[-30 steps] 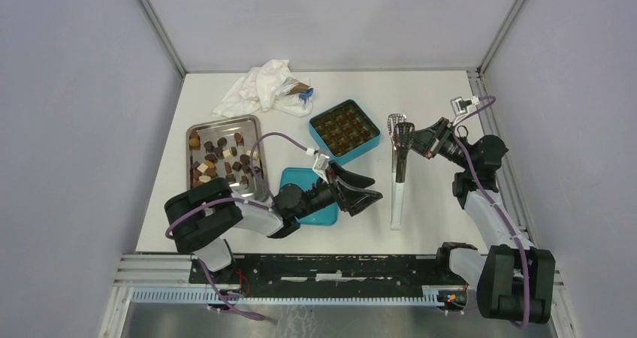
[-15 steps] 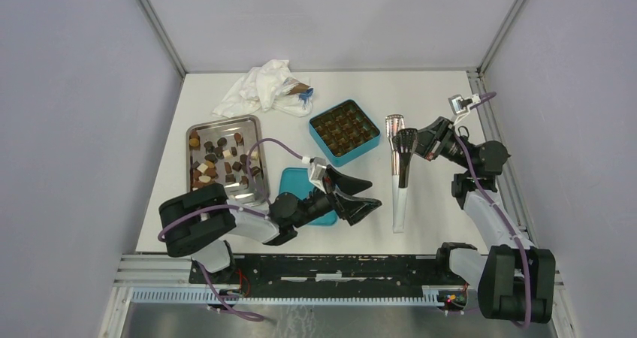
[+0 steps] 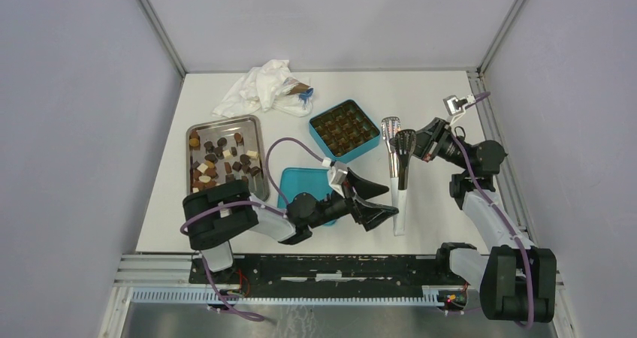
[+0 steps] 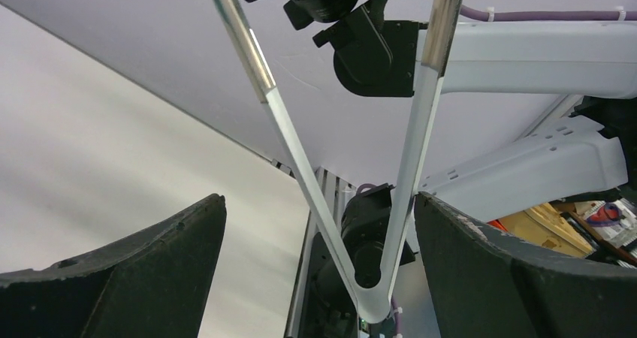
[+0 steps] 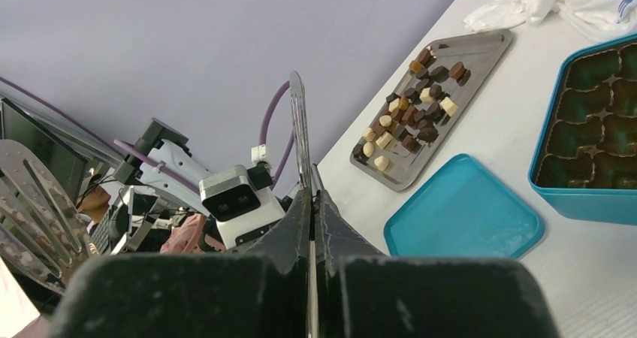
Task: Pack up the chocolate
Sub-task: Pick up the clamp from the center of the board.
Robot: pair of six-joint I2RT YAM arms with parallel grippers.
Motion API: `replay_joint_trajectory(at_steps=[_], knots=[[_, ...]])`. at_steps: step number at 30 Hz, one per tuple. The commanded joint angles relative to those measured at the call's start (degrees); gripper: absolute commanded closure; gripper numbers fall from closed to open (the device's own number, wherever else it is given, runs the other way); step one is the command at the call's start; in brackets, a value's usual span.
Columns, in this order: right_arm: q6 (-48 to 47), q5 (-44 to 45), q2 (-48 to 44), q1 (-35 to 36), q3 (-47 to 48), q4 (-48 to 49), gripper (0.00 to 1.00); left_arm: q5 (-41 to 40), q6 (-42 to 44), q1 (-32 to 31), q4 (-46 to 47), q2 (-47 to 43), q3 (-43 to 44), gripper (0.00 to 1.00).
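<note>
White matte table, grey panel walls on three sides, aluminium rail along the near edge.

Shallow rectangular steel tray sits near the left edge. It holds the chocolate: small dark brown, mid-brown and cream pieces, loose in one cluster.

Square teal box with a glossy brown gridded insert sits mid-table toward the far edge, turned at an angle. The cells seen in the right wrist view are empty.

Flat teal lid with rounded corners lies nearer the near edge, between tray and box, partly under the left arm. Crumpled white plastic bag at the far edge, left of centre.

Long steel tongs with white handles and slotted heads run far-to-near just right of the box.

Right gripper: jaws closed on one thin steel arm of the tongs, close to the heads.

Left gripper: jaws wide open at the white hinge end. In the left wrist view the tongs' V stands between the black textured fingers, apart from both.

Bare table shows from the tongs to the right edge and in the far right corner.
</note>
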Motion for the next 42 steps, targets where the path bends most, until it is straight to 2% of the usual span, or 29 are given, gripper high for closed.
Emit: replay_joint_trajectory(at_steps=[1,9,17,22,42], knots=[[-0.4,1.0,-0.5,0.3,2.1,0.0,1.0,0.2,1.7,-1.3,12.9,2.3,3.9,0.0],[-1.1,1.3,-0.8,0.3,2.1,-0.9,1.0,-0.3,1.2,-2.5,12.9,0.9,4.9,0.0],[0.3,4.8,-2.0,0.3,0.4,0.8,1.0,-10.2,-0.5,-4.2,12.9,5.2,10.8,0.02],[2.4,6.8,-2.7,0.1,0.1,3.1,1.0,-13.7,-2.0,-4.5,12.9,5.5,11.7,0.06],[6.8,11.4,-4.3,-1.3,-4.2,4.4,1.0,-13.5,-6.4,-4.7,12.9,4.9,14.7,0.11]])
